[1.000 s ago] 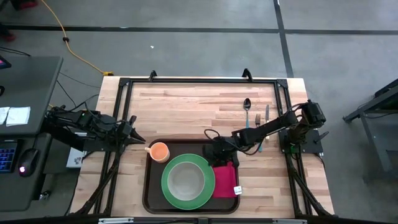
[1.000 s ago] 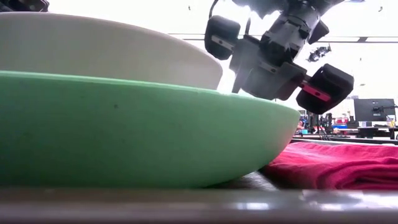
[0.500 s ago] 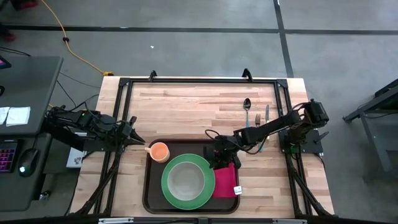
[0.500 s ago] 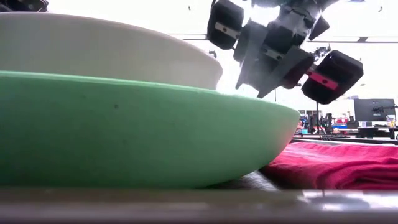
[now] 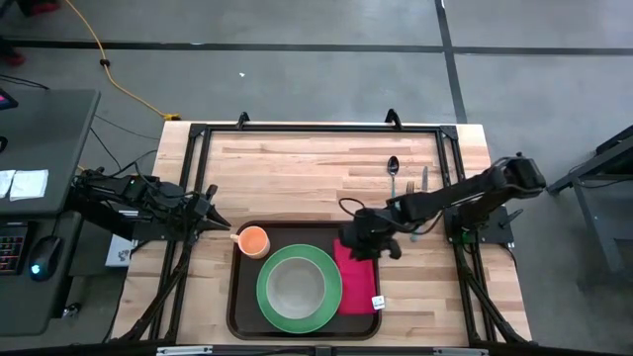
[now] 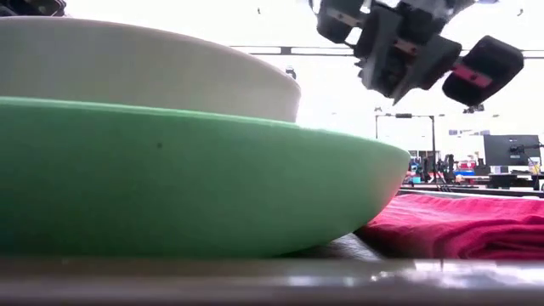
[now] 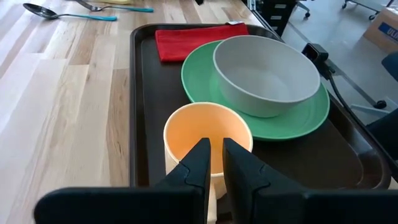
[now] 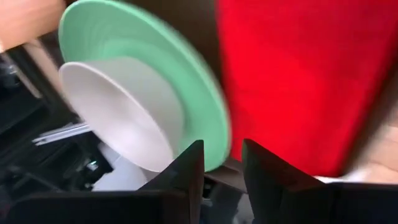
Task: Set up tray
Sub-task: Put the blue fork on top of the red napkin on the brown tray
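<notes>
The dark brown tray [image 5: 237, 297] lies at the table's near middle. On it rest a green plate [image 5: 269, 297] carrying a grey-white bowl [image 5: 295, 287], an orange cup [image 5: 254, 240] at the far left corner, and a red napkin [image 5: 358, 282] flat along the right side. My right gripper [image 5: 371, 243] hovers above the napkin's far end, slightly open with nothing between its fingers [image 8: 222, 155]. My left gripper [image 5: 222, 223] waits at the table's left, short of the cup [image 7: 208, 134], its fingers a narrow gap apart.
A spoon [image 5: 393, 168], a fork [image 5: 409, 188] and a knife [image 5: 425, 182] lie side by side on the bare wood beyond the tray's far right corner. A black frame [image 5: 316, 129] runs around the table. Open wood stretches along the far side.
My right gripper has risen from just above the napkin and drawn back a little toward the table's right edge. The napkin has stayed flat on the tray.
</notes>
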Action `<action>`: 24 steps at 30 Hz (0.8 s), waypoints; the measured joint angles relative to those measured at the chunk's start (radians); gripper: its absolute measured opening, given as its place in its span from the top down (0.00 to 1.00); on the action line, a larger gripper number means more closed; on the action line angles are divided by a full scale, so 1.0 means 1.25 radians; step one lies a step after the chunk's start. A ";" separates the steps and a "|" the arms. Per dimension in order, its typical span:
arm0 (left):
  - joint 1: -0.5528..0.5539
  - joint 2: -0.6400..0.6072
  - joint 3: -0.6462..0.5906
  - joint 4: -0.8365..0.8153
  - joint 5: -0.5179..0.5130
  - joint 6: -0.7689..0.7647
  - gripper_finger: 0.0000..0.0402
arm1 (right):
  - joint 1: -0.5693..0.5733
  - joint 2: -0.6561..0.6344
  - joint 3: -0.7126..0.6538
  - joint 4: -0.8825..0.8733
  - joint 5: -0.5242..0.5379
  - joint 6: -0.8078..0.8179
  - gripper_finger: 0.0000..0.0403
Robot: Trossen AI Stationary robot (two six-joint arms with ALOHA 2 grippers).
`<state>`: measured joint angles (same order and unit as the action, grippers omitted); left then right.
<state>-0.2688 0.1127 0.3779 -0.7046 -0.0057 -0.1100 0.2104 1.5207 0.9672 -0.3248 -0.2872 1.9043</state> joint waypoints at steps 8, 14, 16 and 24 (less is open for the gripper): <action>0.000 0.000 0.000 0.001 0.002 -0.007 0.82 | -0.003 -0.135 0.000 -0.268 0.085 -0.022 0.78; 0.000 0.000 0.000 0.001 -0.020 -0.041 0.82 | -0.032 -0.241 0.000 -0.475 0.144 -0.025 0.78; 0.000 0.000 0.000 0.001 -0.021 -0.042 0.82 | -0.050 -0.266 0.000 -0.521 0.154 -0.036 0.78; 0.000 0.000 0.000 0.000 -0.024 -0.042 0.82 | -0.126 -0.308 0.000 -0.616 0.215 -0.116 0.78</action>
<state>-0.2691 0.1127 0.3779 -0.7046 -0.0359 -0.1627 0.0523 1.1362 0.9672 -1.0953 -0.0183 1.7589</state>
